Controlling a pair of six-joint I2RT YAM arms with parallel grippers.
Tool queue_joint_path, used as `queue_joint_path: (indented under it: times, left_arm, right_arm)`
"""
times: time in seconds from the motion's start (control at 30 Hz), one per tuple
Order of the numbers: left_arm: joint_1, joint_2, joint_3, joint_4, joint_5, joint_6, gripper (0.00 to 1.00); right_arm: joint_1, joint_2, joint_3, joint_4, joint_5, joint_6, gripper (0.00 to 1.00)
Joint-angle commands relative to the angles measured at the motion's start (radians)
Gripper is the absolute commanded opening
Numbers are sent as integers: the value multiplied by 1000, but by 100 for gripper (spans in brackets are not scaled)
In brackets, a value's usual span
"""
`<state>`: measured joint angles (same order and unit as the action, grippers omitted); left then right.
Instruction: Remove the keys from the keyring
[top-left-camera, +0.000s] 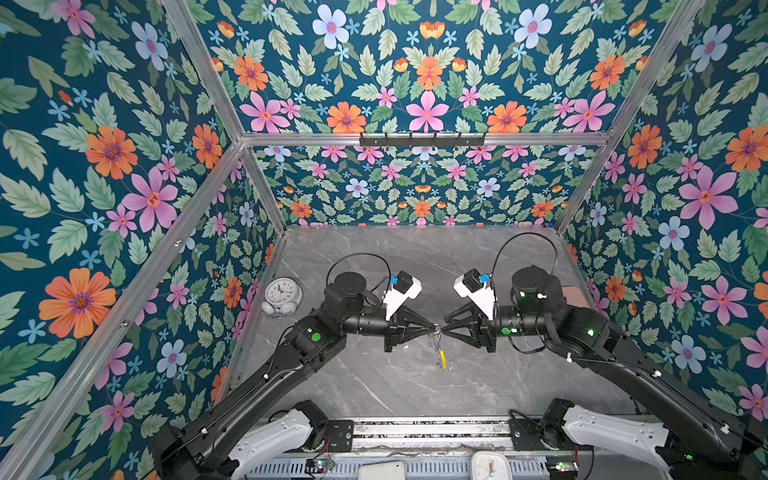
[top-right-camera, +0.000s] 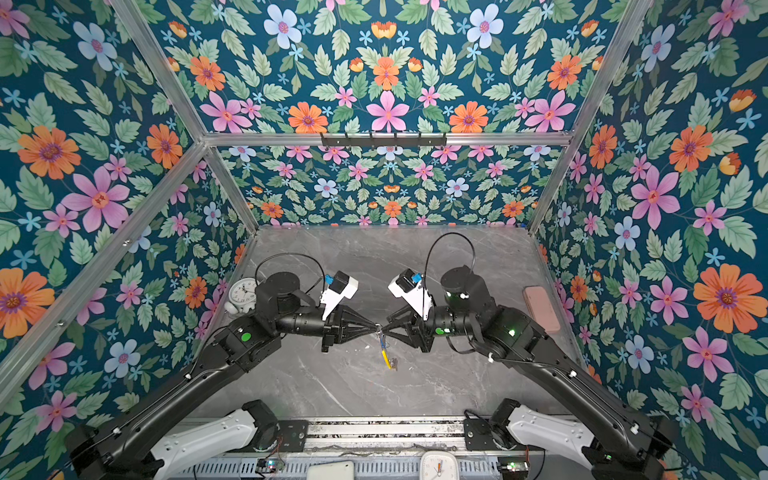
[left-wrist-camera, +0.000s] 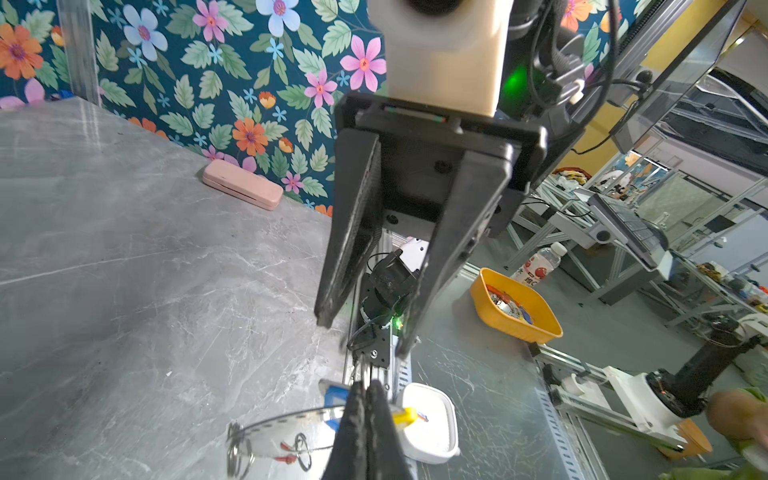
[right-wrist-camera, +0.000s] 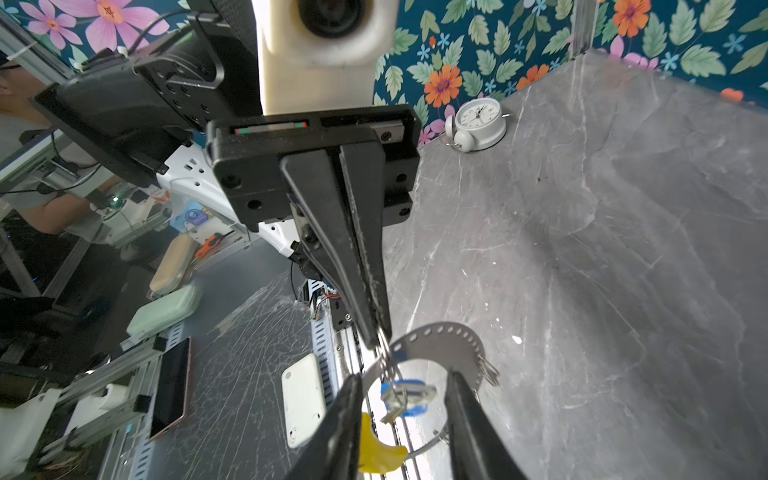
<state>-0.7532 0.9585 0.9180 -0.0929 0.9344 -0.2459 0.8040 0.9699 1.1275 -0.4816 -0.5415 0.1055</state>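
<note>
In both top views my two grippers meet tip to tip above the middle of the table. The keyring (top-left-camera: 439, 349) hangs below them, its yellow sleeve (top-left-camera: 443, 360) lowest. My left gripper (left-wrist-camera: 365, 395) is shut on the keyring's flat grey hoop (left-wrist-camera: 286, 417). The right wrist view also shows the left gripper's (right-wrist-camera: 380, 336) closed tips on the hoop (right-wrist-camera: 440, 336). My right gripper (right-wrist-camera: 405, 376) is open. A silver key with a blue tag (right-wrist-camera: 405, 395) hangs between its fingers, touching neither. Bits of a red tag (left-wrist-camera: 286, 453) show by the split rings (left-wrist-camera: 239, 451).
A round white alarm clock (top-left-camera: 282, 295) stands at the table's left edge. A pink case (top-right-camera: 540, 307) lies at the right wall. A square white clock (top-left-camera: 490, 465) and a white slab (top-left-camera: 382, 469) sit on the front rail. An orange tray (left-wrist-camera: 515, 307) is off the table.
</note>
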Motion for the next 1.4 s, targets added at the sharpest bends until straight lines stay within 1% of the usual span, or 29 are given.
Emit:
queue_joint_path:
  times: [0.0, 0.1, 0.2, 0.4, 0.53, 0.7, 0.83, 1.07, 1.27, 1.37]
  left_arm:
    - [0, -26, -29, 162, -48, -45, 0]
    - [0, -46, -59, 227, -43, -63, 0]
    - [1, -68, -88, 277, -58, -82, 0]
    - [0, -112, -154, 405, -112, -145, 0]
    - [1, -136, -192, 479, -161, -179, 0]
    - [1, -147, -225, 539, -201, -209, 0]
    - [0, -145, -233, 552, -193, -220, 0]
    - [1, -148, -238, 556, -189, -226, 0]
    - [0, -141, -244, 562, -187, -231, 0]
    - [1, -146, -248, 562, -193, -231, 0]
  right_arm:
    - [3, -50, -74, 227, 54, 51, 38]
    - [3, -95, -154, 335, 81, 81, 39]
    - [3, -126, -228, 447, 75, 121, 40]
    - [23, -139, -295, 553, 96, 147, 41]
    - [54, -120, -307, 578, 103, 144, 42]
    - [93, -96, -309, 583, 154, 121, 42]
    - [104, -79, -306, 587, 184, 110, 42]
    - [113, -55, -301, 603, 173, 103, 43]
    - [113, -42, -291, 594, 197, 97, 43]
    - [114, -36, -285, 579, 202, 87, 40]
